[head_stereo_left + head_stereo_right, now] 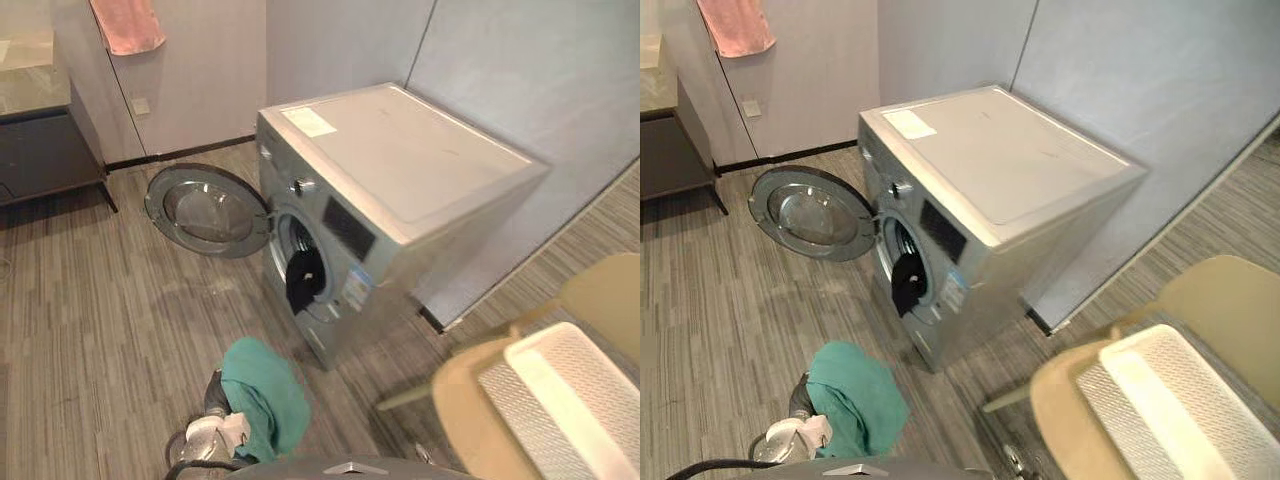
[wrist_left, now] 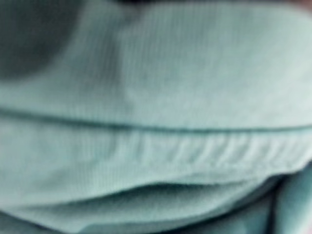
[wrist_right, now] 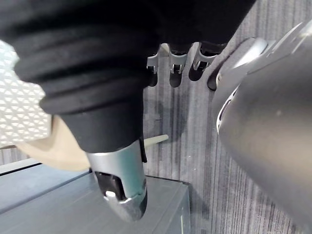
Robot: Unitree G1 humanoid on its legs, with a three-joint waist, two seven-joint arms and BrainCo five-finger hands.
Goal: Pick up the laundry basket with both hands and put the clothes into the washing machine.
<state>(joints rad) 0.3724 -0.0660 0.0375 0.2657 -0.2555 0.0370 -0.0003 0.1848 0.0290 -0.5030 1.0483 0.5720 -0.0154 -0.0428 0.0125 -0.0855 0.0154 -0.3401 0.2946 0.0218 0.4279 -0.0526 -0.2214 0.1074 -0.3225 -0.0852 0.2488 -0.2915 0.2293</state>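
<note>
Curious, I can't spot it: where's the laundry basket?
The laundry basket sits on the tan chair, lower right in the eye views, right of the washing machine.

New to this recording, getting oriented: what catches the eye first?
The silver washing machine mid-frame, its round door swung open and a dark garment hanging from the drum mouth. Below it, a teal cloth drapes at the left robot hand; a white basket sits on a tan chair lower right.

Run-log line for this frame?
left hand carrying green cloth | right hand idle | black garment hanging from washer | door open | basket on chair
</note>
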